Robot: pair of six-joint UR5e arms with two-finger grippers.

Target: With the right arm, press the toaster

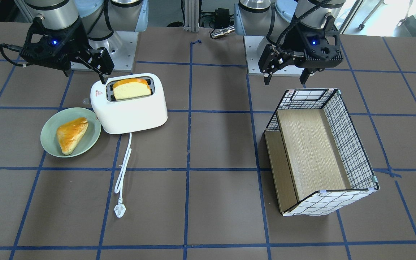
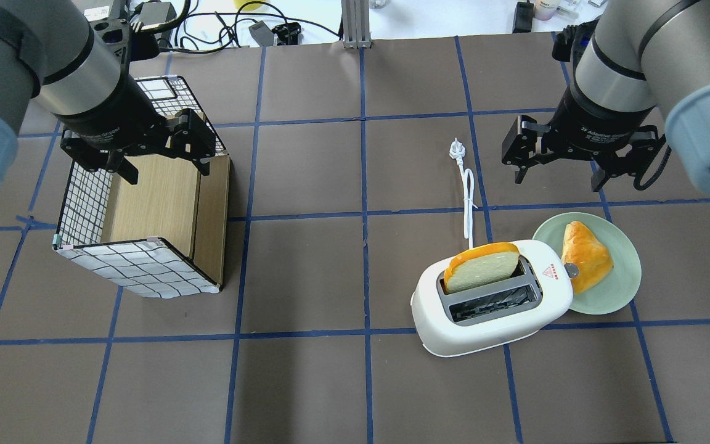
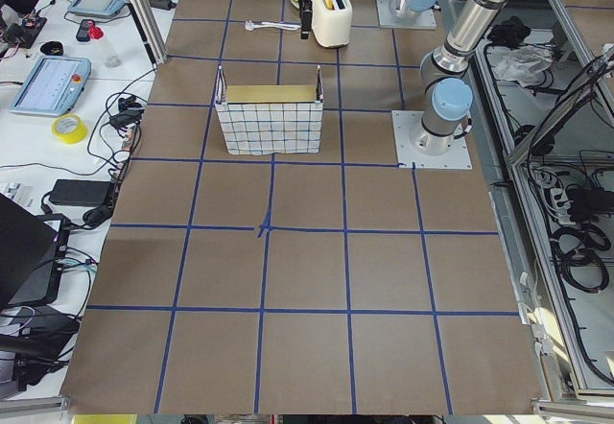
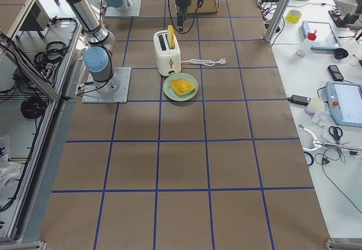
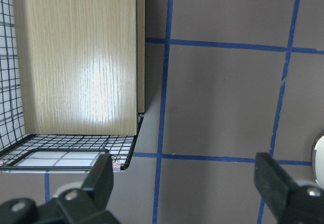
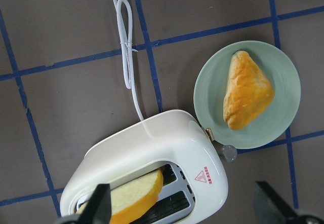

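Note:
The white toaster (image 1: pixel 132 112) stands on the table with one bread slice (image 1: pixel 131 88) upright in a slot. It also shows in the overhead view (image 2: pixel 484 327) and the right wrist view (image 6: pixel 152 153). Its small lever knob (image 2: pixel 571 270) sticks out at the end with the red triangle sticker, toward the plate. Its cord (image 2: pixel 467 197) lies unplugged. My right gripper (image 2: pixel 558 176) (image 1: pixel 84 74) is open and empty, and hovers well above the toaster's lever end without touching it. My left gripper (image 2: pixel 166 171) (image 1: pixel 285 80) is open and empty above the basket.
A green plate (image 2: pixel 623 290) holding a pastry (image 2: pixel 586 256) sits right against the toaster's lever end. A wire basket (image 2: pixel 139 268) with a wooden box inside stands under the left arm. The plug (image 1: pixel 120 211) lies away from the toaster.

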